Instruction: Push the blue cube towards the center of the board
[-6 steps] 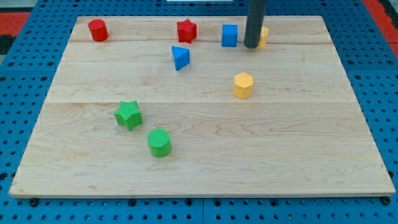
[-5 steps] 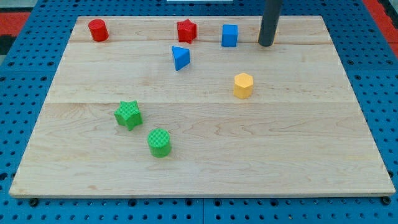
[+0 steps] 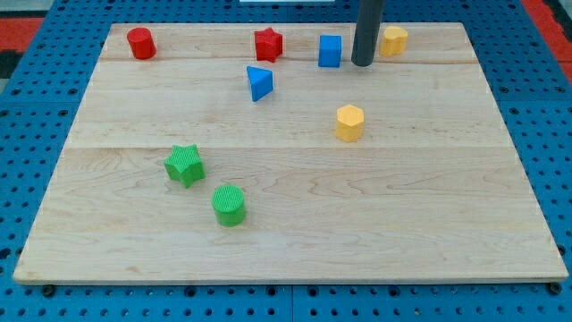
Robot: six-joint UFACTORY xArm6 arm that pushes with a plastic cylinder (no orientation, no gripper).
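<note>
Camera view, my tip (image 3: 361,64) beside blue cube (image 3: 330,51), rod's top cut off

My tip (image 3: 361,64) ends a plain, straight dark-grey rod.

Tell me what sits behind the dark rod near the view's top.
Nothing is hidden behind the rod; some bare board shows around it. My tip stands between the blue cube on its left and a yellow block on its right, touching neither.

Blue cube (image 3: 330,51), red star (image 3: 268,44), ribbed green cylinder (image 3: 229,205), pale wooden board (image 3: 295,241).
</note>
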